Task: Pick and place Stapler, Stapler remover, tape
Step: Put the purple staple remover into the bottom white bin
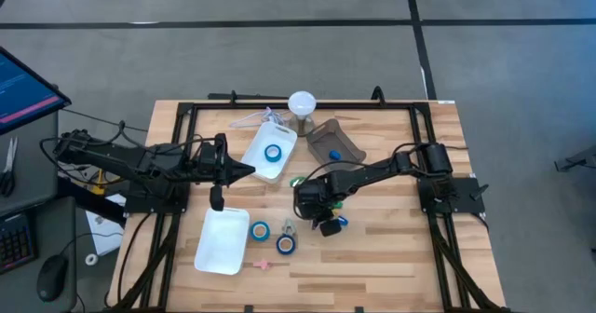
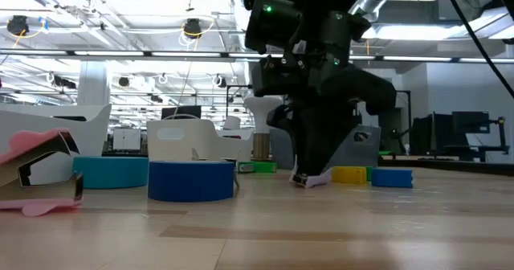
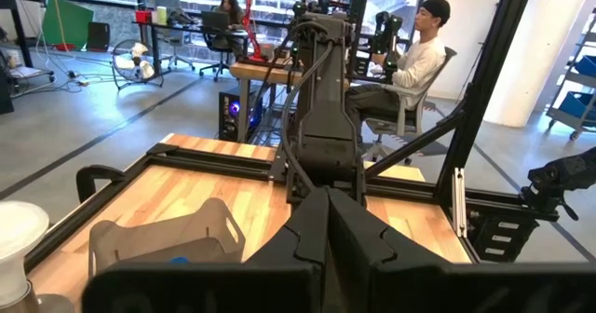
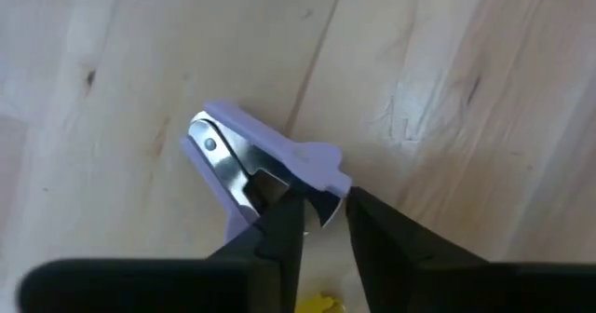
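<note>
My right gripper points down at the table's middle, closing on a lilac stapler remover with metal claws. Two blue tape rolls lie flat on the wood to its left, the nearer one large in the low view. A third blue roll lies in the white tray. My left gripper is shut and hovers level beside that tray, touching nothing. A pink remover lies near the low camera. I cannot make out a stapler. My right gripper is closing on the lilac stapler remover at its claw end, one finger on each side. The fingers come from above, pointing down. The hinge end points away from the fingers. In the low view the remover's lilac edge sits at the table top.
A second white tray sits near the front left. A grey bin holding a blue item and a white lamp-like disc stand at the far side. Small green, yellow and blue pieces lie around the right gripper. A seated person is beyond the table.
</note>
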Action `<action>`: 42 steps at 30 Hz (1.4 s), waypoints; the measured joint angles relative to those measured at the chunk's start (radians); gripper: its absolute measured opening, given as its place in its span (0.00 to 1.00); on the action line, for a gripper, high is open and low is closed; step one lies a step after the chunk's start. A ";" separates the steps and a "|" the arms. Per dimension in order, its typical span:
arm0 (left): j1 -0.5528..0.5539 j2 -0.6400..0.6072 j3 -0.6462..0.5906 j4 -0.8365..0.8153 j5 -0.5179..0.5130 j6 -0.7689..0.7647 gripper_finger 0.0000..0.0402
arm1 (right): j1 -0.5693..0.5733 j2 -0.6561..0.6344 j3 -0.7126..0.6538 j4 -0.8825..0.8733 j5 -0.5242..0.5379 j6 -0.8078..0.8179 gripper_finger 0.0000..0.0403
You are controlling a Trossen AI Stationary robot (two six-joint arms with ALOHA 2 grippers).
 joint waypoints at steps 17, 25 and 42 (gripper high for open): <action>0.000 0.000 0.000 0.000 0.000 0.000 0.01 | -0.020 -0.044 0.050 -0.039 0.007 0.028 0.01; 0.000 -0.006 0.000 -0.002 0.000 0.003 0.01 | -0.031 -0.045 0.210 -0.038 0.013 0.029 0.00; 0.000 -0.058 0.000 -0.088 -0.078 -0.054 0.01 | -0.034 -0.046 0.518 -0.091 0.271 0.044 0.00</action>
